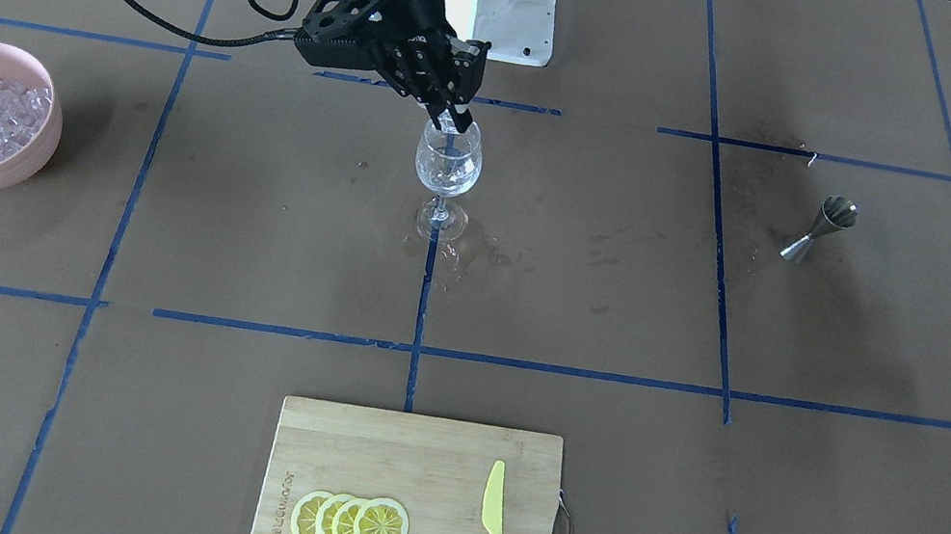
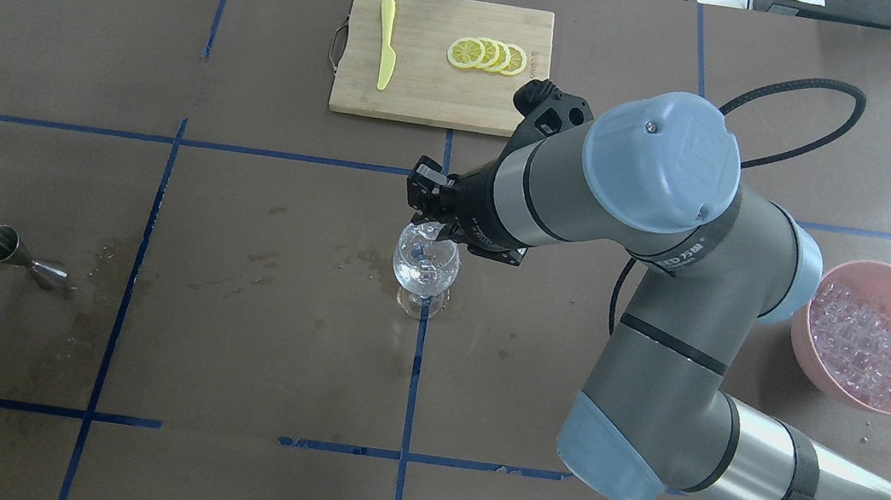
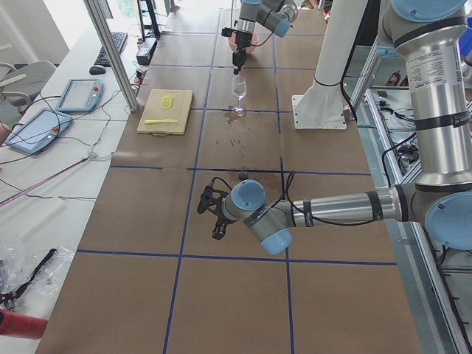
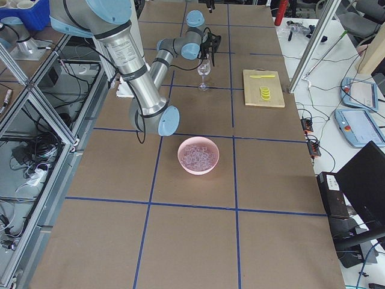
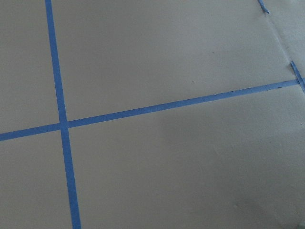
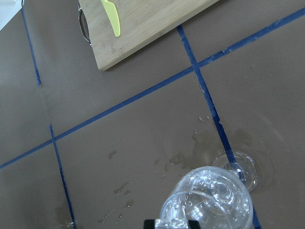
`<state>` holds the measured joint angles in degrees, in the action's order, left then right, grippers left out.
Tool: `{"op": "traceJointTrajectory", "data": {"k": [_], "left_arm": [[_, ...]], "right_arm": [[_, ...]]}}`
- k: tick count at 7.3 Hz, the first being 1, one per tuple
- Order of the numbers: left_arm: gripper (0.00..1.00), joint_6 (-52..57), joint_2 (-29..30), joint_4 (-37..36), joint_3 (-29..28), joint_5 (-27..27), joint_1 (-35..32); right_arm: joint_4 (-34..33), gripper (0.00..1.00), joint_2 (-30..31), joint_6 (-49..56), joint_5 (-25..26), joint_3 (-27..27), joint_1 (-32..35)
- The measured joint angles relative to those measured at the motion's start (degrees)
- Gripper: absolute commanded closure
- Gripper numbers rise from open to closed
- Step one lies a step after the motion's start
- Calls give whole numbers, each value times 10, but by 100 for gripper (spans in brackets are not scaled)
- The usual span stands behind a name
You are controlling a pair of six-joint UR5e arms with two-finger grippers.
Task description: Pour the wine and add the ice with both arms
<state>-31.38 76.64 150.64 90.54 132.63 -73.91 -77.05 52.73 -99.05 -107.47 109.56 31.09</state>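
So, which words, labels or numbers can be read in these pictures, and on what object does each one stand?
No text can be read for certain.
cutting board: dark print along one edge, too blurred to read.
right arm: dark lettering on a joint band, partly hidden and blurred.
right gripper: white print on its body, too small to read.

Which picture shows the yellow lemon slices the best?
The exterior front-facing view: the four overlapping lemon slices lie near and large on the cutting board, segments clear. The overhead shows them smaller; both side views only as tiny yellow dots. The wrist cameras miss them.
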Motion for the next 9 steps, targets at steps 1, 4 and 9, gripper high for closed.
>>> {"op": "traceJointTrajectory", "data": {"k": [1,4,9], "left_arm": [[0,0,0,0,0,0,0],[0,0,1,-1,-1,0,0],[0,30,5,-17,-4,-43,1]], "right_arm": [[0,0,0,0,0,-1,-1],[-1,0,8,1,-4,6,6],[-1,0,159,147,-143,50,171]]}}
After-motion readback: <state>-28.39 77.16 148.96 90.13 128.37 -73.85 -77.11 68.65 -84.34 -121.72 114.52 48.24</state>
